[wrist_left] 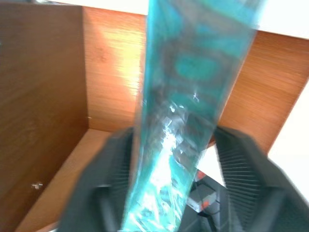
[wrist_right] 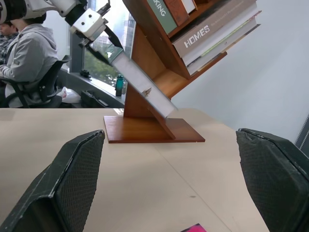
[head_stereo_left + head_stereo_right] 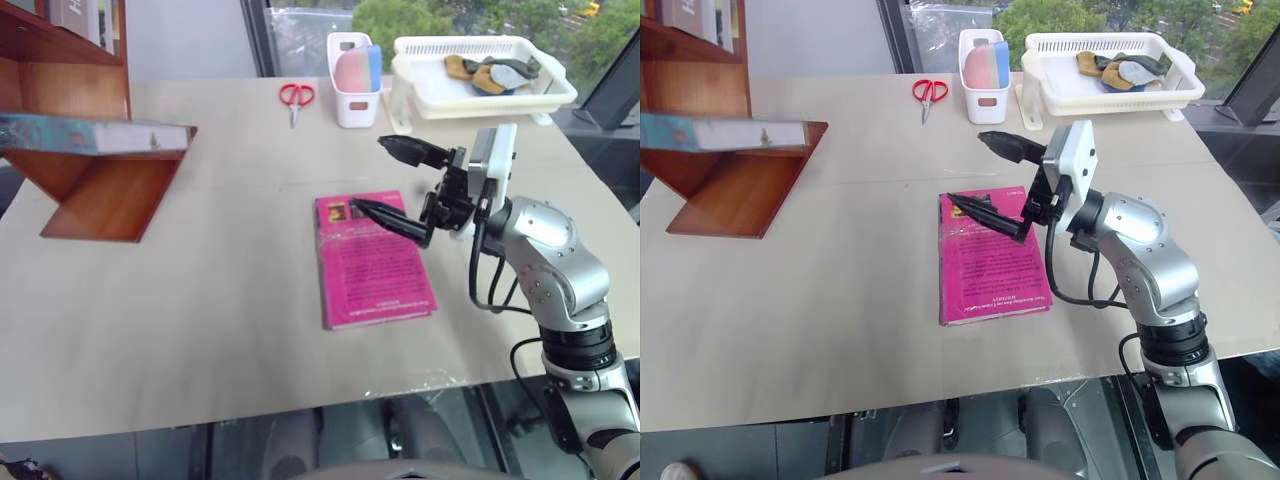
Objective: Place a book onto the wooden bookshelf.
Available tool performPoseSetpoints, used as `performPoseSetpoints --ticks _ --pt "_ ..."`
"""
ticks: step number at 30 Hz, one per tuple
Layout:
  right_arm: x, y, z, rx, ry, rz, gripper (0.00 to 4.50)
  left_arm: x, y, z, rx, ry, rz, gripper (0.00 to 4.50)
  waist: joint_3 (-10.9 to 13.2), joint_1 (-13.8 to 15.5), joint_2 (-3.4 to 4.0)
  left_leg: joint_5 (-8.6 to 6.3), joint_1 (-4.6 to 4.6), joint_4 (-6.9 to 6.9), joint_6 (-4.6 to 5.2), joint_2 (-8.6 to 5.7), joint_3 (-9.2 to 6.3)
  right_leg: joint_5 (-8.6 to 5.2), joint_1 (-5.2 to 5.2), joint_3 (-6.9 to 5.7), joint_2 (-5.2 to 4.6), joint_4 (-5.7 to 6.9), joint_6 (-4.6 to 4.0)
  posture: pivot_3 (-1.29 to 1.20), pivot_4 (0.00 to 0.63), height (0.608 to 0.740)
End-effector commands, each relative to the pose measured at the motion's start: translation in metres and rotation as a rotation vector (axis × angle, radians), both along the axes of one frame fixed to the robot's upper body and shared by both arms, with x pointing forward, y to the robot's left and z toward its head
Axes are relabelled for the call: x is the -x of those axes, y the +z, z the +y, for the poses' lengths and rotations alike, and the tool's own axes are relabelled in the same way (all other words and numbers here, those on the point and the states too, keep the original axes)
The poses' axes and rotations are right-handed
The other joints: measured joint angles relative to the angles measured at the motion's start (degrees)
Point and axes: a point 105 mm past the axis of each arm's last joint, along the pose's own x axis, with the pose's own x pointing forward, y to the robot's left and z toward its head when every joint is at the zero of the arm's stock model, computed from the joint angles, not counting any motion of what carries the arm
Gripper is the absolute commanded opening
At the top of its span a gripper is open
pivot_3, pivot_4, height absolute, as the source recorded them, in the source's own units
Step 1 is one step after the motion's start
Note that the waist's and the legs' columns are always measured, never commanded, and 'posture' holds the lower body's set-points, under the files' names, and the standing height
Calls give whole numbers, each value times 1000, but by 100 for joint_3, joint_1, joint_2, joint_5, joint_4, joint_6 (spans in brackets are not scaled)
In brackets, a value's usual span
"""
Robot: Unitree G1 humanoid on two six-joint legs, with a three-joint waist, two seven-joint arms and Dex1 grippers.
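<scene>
The teal-green book [image 3: 95, 135] rests at a slant on the wooden bookshelf [image 3: 105, 195] at the table's far left, its pale page edge toward me. In the left wrist view its worn cover [image 1: 186, 82] runs up between my left gripper's [image 1: 176, 145] black fingers [image 1: 108, 188], which stand open with a gap beside the book. The right wrist view shows that left gripper [image 2: 99, 36] at the book's far end. My right gripper [image 3: 368, 175] hovers open and empty over the table's middle, pointing left.
A magenta-pink book [image 3: 372, 260] lies flat under the right gripper. Red scissors [image 3: 296, 97], a white holder [image 3: 355, 85] and a white basket [image 3: 480, 80] stand along the far edge. More books [image 2: 212, 34] fill the upper shelf. A person [image 2: 29, 58] sits beyond the shelf.
</scene>
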Motion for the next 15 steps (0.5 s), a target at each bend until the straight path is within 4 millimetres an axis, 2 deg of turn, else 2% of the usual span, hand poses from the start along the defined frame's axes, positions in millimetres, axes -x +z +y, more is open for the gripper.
performPoseSetpoints --ticks 1,9,13,15 --pt "2 11 -3 -16 0 -48 4500 13 17 4 -24 0 -74 4433 0 4 -1 0 0 0 0 0 0 0 0 0 0 -1 0 0 150 740" --pt "-2 8 -7 -1 3 -37 4500 24 36 -15 15 -178 -243 4433 -2 10 -3 0 0 7 0 0 -1 0 1 -1 -2 4 0 0 150 740" --pt "-4 3 -13 15 -1 -17 4500 36 51 -34 50 -345 -366 4433 -4 12 -8 0 -1 8 0 1 -2 1 1 -3 -3 6 0 0 150 740" --pt "-5 0 -18 30 -4 -5 4500 37 58 -54 51 -477 -402 4433 -4 20 -6 0 -1 10 0 1 -1 1 2 -3 -4 6 0 0 150 740"
